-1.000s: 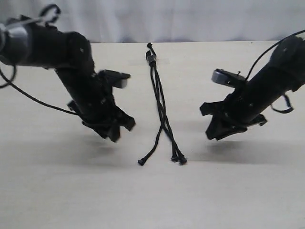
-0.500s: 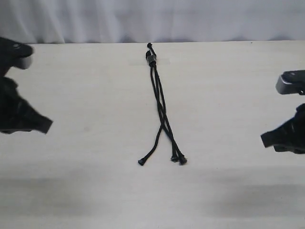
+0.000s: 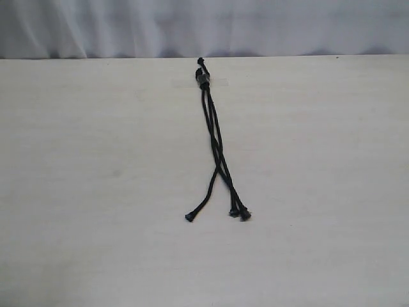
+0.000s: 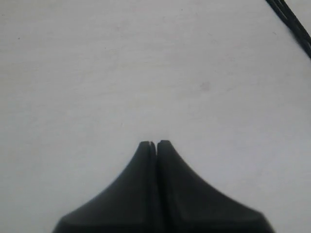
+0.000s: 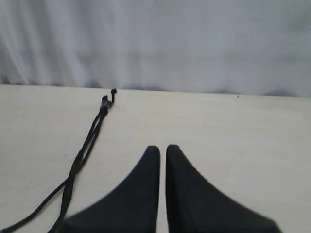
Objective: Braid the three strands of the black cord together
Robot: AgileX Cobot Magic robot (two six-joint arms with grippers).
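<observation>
My left fingers (image 4: 148, 151) are pressed fully together, with only a hairline seam between the two tips, and they grip nothing; they hang over bare bench (image 4: 87, 73) and touch nothing that I can see. My right fingers (image 5: 153, 159) are also brought together, but a very thin slit stays between them where the pale bench shows through, and they too are empty. I see both pairs only through the wrist cameras, and only the front parts, because the rest is cut off by the picture edge. The black cord (image 3: 214, 144) lies flat on the bench (image 3: 96, 160), well apart from both pairs of fingers. Its sleeve (image 3: 203, 78) is at the far end near the white curtain (image 3: 287, 25), and the three strands (image 3: 220, 169) run from it toward the near side, close together. They cross each other low down, then one goes off to the left and two go to the right, their tips (image 3: 239, 213) just beside each other. Which strand lies on top at the crossing I cannot tell. In the left wrist view only a short piece of the cord (image 4: 291, 19) enters at one corner. In the right wrist view the cord (image 5: 85, 150) is blurred at its near part and its tips are cut off.
</observation>
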